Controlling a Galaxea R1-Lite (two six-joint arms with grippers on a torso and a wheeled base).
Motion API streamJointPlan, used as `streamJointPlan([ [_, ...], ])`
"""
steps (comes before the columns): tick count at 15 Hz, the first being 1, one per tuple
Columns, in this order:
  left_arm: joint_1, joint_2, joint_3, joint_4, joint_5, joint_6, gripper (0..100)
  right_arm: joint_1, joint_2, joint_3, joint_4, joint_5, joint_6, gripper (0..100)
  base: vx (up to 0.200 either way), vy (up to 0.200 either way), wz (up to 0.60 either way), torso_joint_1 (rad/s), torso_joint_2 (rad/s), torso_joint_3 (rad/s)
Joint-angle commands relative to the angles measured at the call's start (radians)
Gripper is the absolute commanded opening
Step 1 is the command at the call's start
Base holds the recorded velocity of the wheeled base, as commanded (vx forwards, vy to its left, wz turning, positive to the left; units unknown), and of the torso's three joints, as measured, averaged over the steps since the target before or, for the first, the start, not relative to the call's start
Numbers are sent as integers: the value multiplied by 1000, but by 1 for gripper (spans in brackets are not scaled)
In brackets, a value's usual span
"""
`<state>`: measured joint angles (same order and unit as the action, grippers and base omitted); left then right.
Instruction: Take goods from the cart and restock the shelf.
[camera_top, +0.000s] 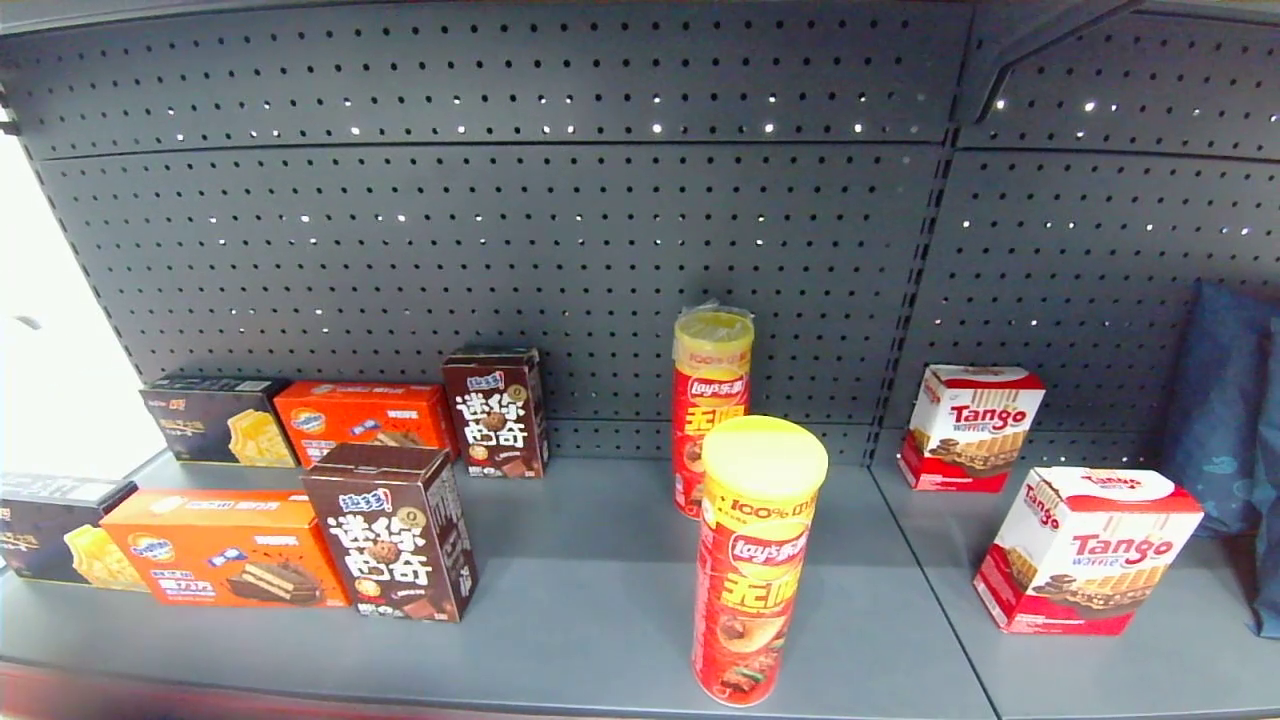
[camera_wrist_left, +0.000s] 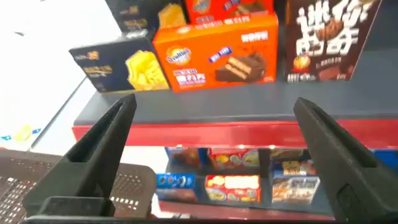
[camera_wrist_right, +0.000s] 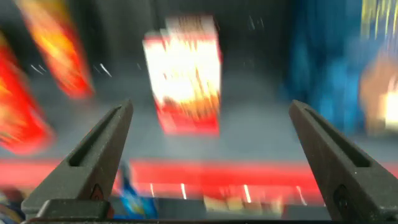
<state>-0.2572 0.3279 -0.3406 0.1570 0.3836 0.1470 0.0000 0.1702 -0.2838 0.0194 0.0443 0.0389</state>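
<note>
On the grey shelf (camera_top: 600, 590) stand two red chip cans with yellow lids, one at the front (camera_top: 755, 560) and one behind it (camera_top: 710, 405). To their right are two red-and-white wafer boxes (camera_top: 1085, 550) (camera_top: 968, 412). At the left are brown (camera_top: 395, 530), orange (camera_top: 225, 550) and black boxes (camera_top: 55, 525), each with a twin behind. My left gripper (camera_wrist_left: 214, 155) hangs open and empty below the shelf's front edge, before the orange box (camera_wrist_left: 217, 53). My right gripper (camera_wrist_right: 214, 155) is open and empty, facing a wafer box (camera_wrist_right: 183, 78).
A perforated dark back panel (camera_top: 500, 250) closes the shelf behind. Blue bags (camera_top: 1225, 400) stand at the far right. Below the red shelf edge (camera_wrist_left: 211, 132), a lower shelf holds several packets (camera_wrist_left: 233, 186). A brown perforated surface (camera_wrist_left: 18, 180) lies at the left.
</note>
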Motion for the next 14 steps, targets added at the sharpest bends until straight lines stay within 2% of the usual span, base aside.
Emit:
streamJointPlan([
  [1, 1, -44, -5, 6, -14, 0, 100, 48, 339, -350, 90, 135, -48, 100, 0, 0, 0, 0, 0, 0],
  [2, 0, -44, 3, 7, -49, 0, 100, 69, 445, -471, 160, 160, -90, 100, 0, 0, 0, 0, 0, 0],
  [3, 1, -43, 8, 9, -71, 0, 100, 104, 512, -538, 215, 166, -120, 100, 0, 0, 0, 0, 0, 0],
  [4, 0, -32, 12, 9, -98, 0, 100, 207, 612, -623, 278, 163, -186, 100, 0, 0, 0, 0, 0, 0],
  [5, 0, -20, 12, 7, -114, -1, 100, 290, 687, -640, 283, 144, -209, 100, 0, 0, 0, 0, 0, 0],
  [6, 0, -16, 11, 7, -118, -3, 100, 336, 724, -644, 281, 121, -211, 100, 0, 0, 0, 0, 0, 0],
  [7, -4, -12, 2, 7, -123, -3, 100, 440, 784, -644, 278, 68, -209, 100, 0, 0, 0, 0, 0, 0],
  [8, -11, -9, 2, 7, -129, -3, 100, 506, 816, -637, 277, 40, -197, 100, 0, 0, 0, 0, 0, 0],
  [9, -17, -9, 2, 7, -132, -4, 100, 541, 845, -630, 275, 29, -177, 100, 0, 0, 0, 0, 0, 0],
  [11, -19, -7, 0, 9, -134, -4, 100, 578, 910, -598, 214, 26, -148, 100, 0, 0, 0, 0, 0, 0],
  [14, -19, 10, 2, 9, -147, -4, 100, 598, 1026, -509, 37, 28, -145, 100, 0, 0, 0, 0, 0, 0],
])
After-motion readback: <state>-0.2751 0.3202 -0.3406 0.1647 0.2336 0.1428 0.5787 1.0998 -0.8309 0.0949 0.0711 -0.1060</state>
